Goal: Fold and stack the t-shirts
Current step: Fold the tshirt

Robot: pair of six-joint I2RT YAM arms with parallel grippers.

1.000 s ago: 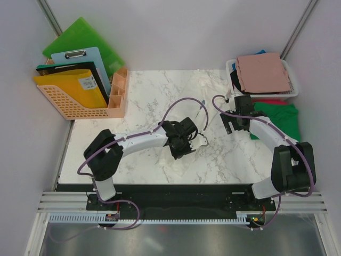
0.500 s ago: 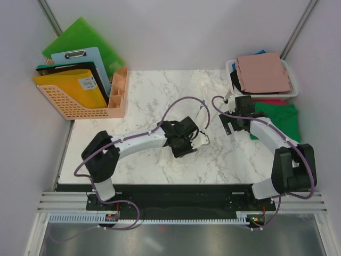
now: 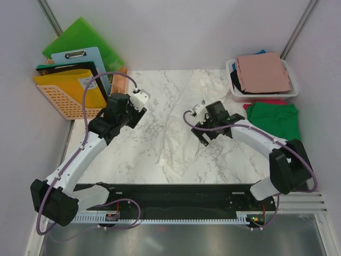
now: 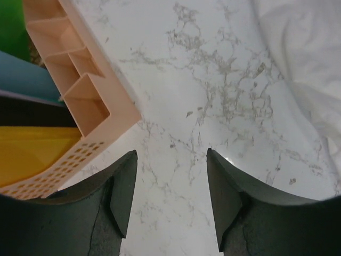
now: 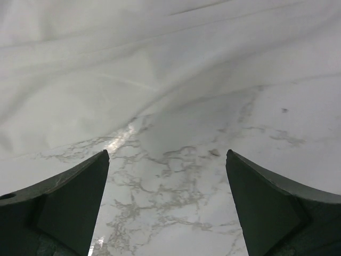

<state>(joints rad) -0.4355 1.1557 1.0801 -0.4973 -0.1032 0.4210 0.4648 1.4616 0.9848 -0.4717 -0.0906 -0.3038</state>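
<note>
Marble table (image 3: 133, 152), cream-white t-shirt (image 3: 184, 133) lying loose

Cream-white t-shirt (image 3: 178, 149), green t-shirt (image 3: 274, 120), dusty-pink t-shirt (image 3: 264, 72), table (image 3: 133, 154) — white marble, grey-veined, mesh rack (image 3: 56, 104) — peach-orange, yellow folder (image 3: 64, 85)

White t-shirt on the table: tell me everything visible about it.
The cream-white t-shirt is thin, soft cloth, nearly blending with the marble table. It lies loose and rumpled in a long diagonal band from near the white basket toward the table's near edge, with shallow creases. No print shows. The open right gripper hangs over its edge, nothing between the fingers; the left gripper is apart, by the peach organizer.
</note>
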